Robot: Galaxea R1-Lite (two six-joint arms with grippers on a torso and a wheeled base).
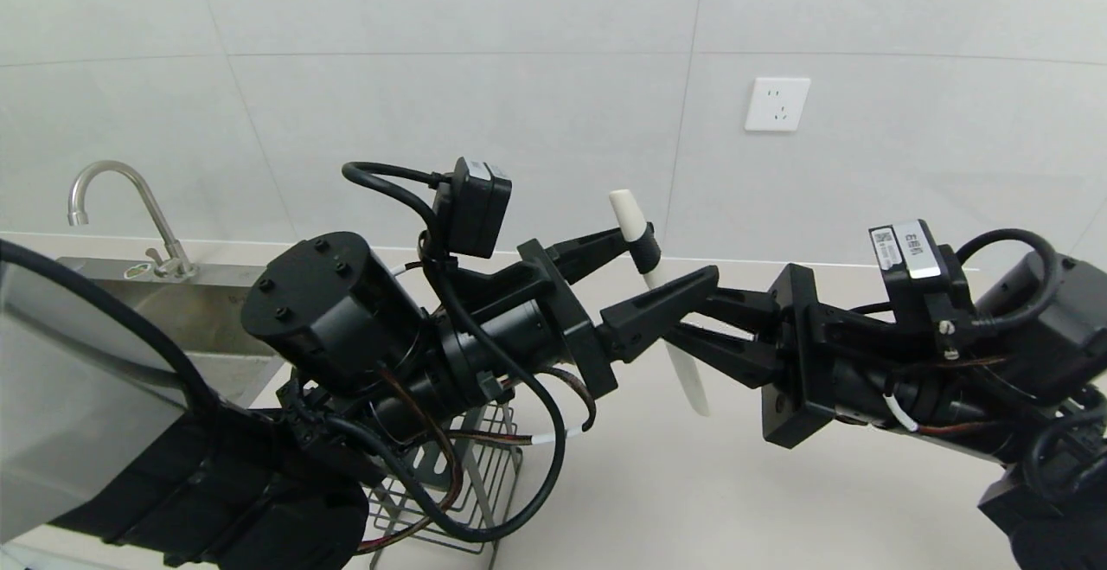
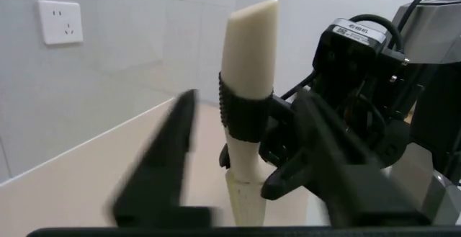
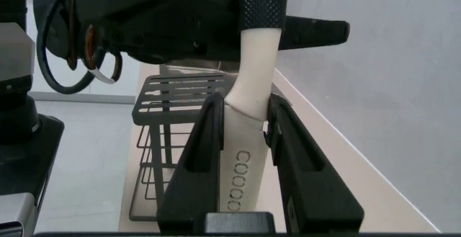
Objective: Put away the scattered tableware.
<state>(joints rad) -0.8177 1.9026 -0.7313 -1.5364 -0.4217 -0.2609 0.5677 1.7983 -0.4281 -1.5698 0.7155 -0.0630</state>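
While a faucet [image 1: 121,198] and sink [image 1: 216,276] lie left of the wire rack [image 1: 484,466] and farther back, the rack itself stands on the pale counter [image 1: 649,501], partly hidden behind the left arm. Above the rack and a little to its right, the left gripper [image 1: 679,257] hangs in the air with its fingers spread, one on each side of a white utensil [image 1: 685,367]; whether either finger touches it cannot be told. The utensil is tilted, its blunt top end leaning back toward the wall and its thin lower end pointing down at the counter right of the rack, with a black textured band near the top. In the left wrist view the utensil [image 2: 248,50] stands between the parted fingers. Farther right of the rack, the right gripper [image 1: 692,321] is clamped on the utensil below the band, both fingers pressed to its narrow edges [image 3: 248,114]. An outlet [image 1: 777,104] sits on the wall, high and well right of the rack.
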